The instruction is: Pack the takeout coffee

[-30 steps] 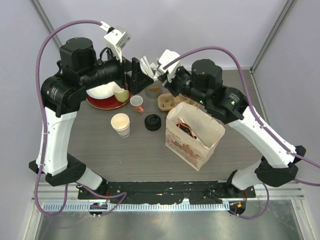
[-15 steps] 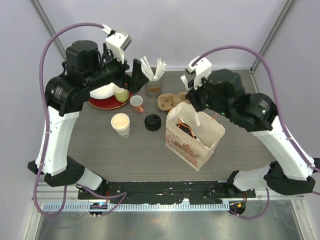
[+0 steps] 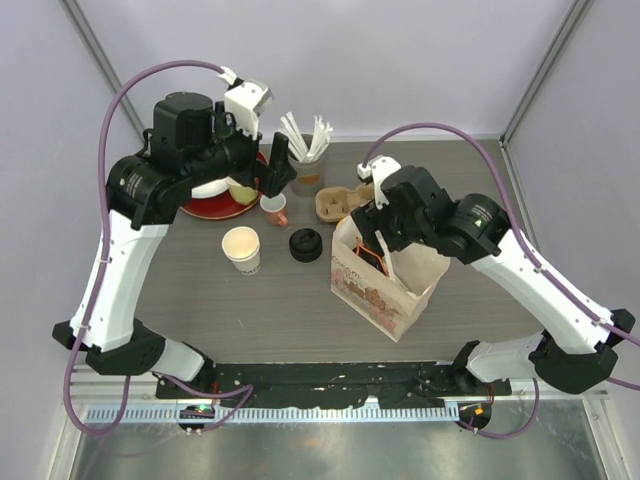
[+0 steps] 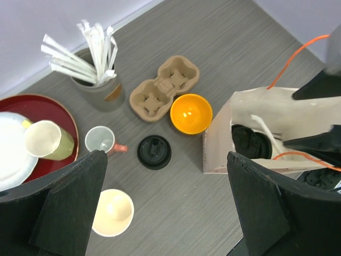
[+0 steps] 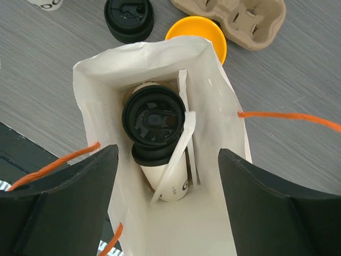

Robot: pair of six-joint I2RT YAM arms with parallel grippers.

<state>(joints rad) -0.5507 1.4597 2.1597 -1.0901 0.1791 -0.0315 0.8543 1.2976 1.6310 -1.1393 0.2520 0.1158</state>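
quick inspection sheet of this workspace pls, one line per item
surface: dark grey wood-grain table, no spills seen
job's things: two lidded cups and two wrapped straws inside the paper bag; open cup and loose black lid on the table
clutter: red plate, green mug, pink-handled cup, straw holder, cup carrier, orange bowl
grippers: left gripper open, empty, above the far side; right gripper open over the bag
cables: purple cables loop above both arms, off the table
surroundings: pale walls, metal frame posts, nothing else seen

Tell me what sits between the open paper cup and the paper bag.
A loose black lid lies between that cup and the bag, clearest in the top view.
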